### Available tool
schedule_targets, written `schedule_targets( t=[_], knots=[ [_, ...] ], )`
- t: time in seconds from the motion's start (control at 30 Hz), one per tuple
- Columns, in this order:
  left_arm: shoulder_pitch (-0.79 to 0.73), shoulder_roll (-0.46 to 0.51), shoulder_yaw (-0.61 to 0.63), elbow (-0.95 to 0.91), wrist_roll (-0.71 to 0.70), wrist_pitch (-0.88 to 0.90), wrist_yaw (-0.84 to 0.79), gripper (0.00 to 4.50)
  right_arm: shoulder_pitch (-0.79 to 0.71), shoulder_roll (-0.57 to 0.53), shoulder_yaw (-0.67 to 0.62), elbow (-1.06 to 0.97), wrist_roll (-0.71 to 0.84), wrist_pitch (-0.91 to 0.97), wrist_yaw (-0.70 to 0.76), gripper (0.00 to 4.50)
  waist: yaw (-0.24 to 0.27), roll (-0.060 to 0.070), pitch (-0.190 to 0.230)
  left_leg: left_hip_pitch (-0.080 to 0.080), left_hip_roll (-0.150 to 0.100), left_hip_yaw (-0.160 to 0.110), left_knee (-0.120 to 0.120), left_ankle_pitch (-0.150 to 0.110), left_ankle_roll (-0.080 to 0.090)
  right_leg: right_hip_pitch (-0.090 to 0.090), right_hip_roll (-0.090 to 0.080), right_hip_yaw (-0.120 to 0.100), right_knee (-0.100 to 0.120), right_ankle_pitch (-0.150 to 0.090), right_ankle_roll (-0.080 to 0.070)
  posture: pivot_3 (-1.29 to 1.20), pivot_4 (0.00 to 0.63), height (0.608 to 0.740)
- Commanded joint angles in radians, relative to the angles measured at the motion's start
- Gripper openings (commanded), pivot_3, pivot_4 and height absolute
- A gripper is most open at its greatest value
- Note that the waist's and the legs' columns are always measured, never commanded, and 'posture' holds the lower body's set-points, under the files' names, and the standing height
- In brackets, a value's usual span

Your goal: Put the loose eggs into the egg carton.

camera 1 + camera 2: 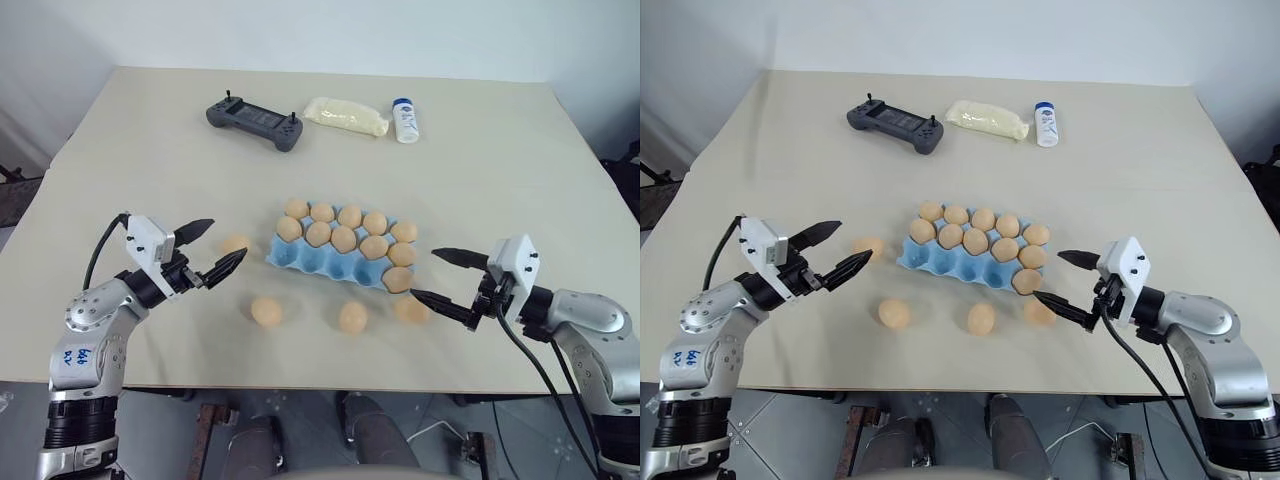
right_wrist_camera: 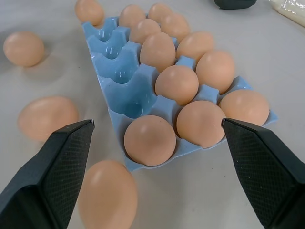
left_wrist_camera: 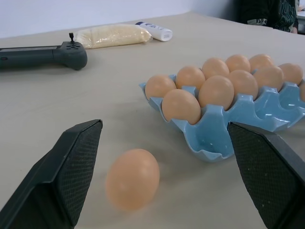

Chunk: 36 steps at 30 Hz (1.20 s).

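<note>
Blue carton (image 1: 335,262) sits in the middle of the tan table (image 1: 500,140). Eleven eggs fill its two far rows and one near cup at the right end; four near cups are bare. Four loose eggs lie on the table: one (image 1: 234,245) just left of the carton, two (image 1: 266,312) (image 1: 352,317) in front of it, and one (image 1: 411,309) by its right front corner.

The left gripper (image 1: 208,248) has its fingers wide open and holds nothing; the left egg lies just past its tips. The right gripper (image 1: 438,276) is wide open and empty too, with the corner egg close to its lower finger.

At the far side lie a grey controller (image 1: 254,122), a pale bag (image 1: 346,116) and a white bottle (image 1: 405,120). The bottle's writing is too small to read.
</note>
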Motion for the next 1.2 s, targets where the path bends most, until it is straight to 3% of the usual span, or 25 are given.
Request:
schedule_targets(
  t=[0.03,0.47,0.9,1.1,1.2],
  knots=[
    [-0.021,-0.005,0.0,-0.008,0.004,-0.027,0.006,4.47,-0.013,0.001,-0.011,-0.023,0.01,-0.014,-0.013,4.5,0.0,0.0,0.0,0.0,0.0,0.0,0.0,0.0,0.0,0.0,0.0,0.0,0.0,0.0,0.0,0.0,0.15,0.74],
    [-0.047,0.002,-0.034,-0.022,-0.001,0.012,0.006,4.47,0.002,0.001,-0.028,-0.117,0.049,0.032,-0.078,4.5,0.0,0.0,0.0,0.0,0.0,0.0,0.0,0.0,0.0,0.0,0.0,0.0,0.001,0.001,0.002,0.0,0.15,0.74],
    [-0.019,0.049,-0.06,-0.017,-0.034,0.032,-0.153,4.47,0.38,-0.102,-0.22,-0.394,0.137,0.173,-0.081,4.5,0.0,-0.002,-0.001,0.001,0.0,0.0,0.001,-0.001,0.0,0.001,0.0,0.0,0.001,-0.001,0.0,0.0,0.15,0.74],
    [-0.002,0.065,-0.08,-0.007,-0.013,0.02,-0.204,4.47,0.399,-0.088,-0.172,-0.403,0.114,0.179,-0.115,4.5,-0.002,-0.002,-0.001,0.003,0.0,0.0,0.001,0.0,0.001,0.002,0.0,0.0,0.001,-0.001,-0.001,0.0,0.15,0.74],
    [0.024,0.075,-0.091,-0.022,-0.004,0.014,-0.223,4.47,0.423,-0.095,-0.207,-0.395,0.124,0.169,-0.096,4.5,0.0,-0.003,-0.001,0.003,0.0,0.0,0.0,0.0,0.001,0.002,-0.001,0.0,0.001,-0.001,-0.001,0.0,0.15,0.74]
  ],
)
